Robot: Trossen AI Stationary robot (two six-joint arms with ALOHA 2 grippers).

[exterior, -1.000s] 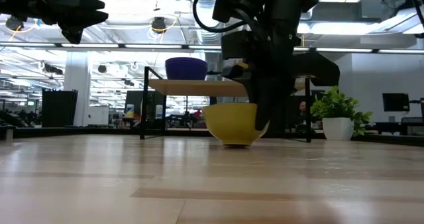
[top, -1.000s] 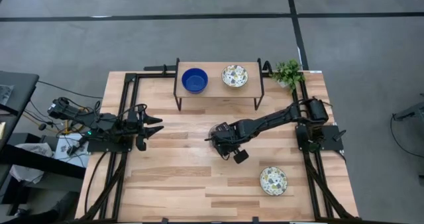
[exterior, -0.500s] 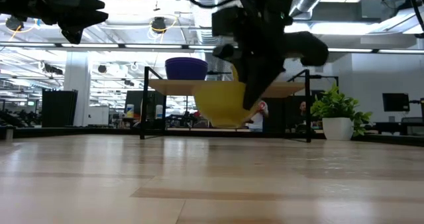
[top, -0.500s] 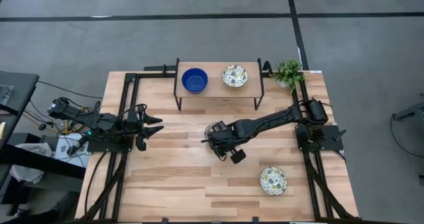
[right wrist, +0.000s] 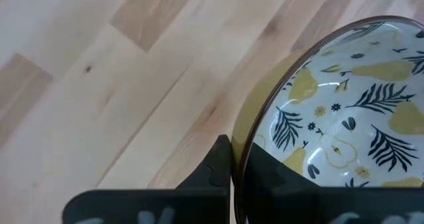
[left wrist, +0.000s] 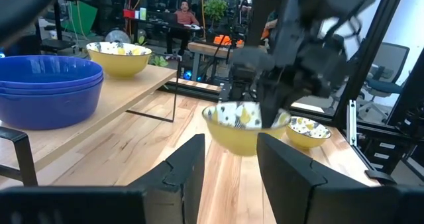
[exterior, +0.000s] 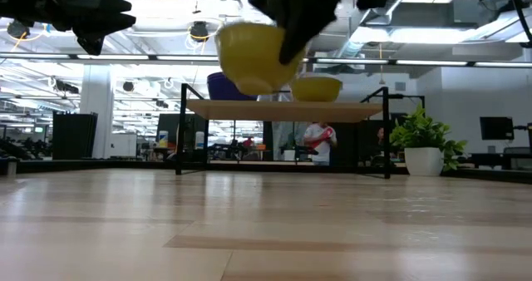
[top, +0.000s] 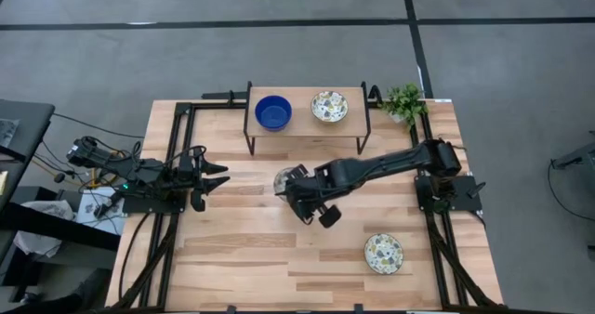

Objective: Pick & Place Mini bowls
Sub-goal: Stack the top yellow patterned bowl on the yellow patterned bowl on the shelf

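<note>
Right gripper (top: 290, 186): is being kept clamped on the rim of a patterned mini bowl (exterior: 252, 56), one finger inside the rim and one outside, as the right wrist view shows.
Held bowl: is being carried clear of the wooden table (top: 242, 249), yellow outside, white inside with a leaf and pear print (right wrist: 344, 131); in the low view it is blurred, apparently level with the shelf top.
Raised shelf (top: 307, 126): just beyond the gripper, is bearing stacked blue bowls (top: 272, 112) and a second patterned bowl (top: 329, 106).
Third patterned bowl (top: 383, 253): is lying on the table, nearer the table's front edge than the gripper, near the right arm's base side.
Left gripper (top: 214, 176): is being held above the table's left edge, fingers parted and empty.
</note>
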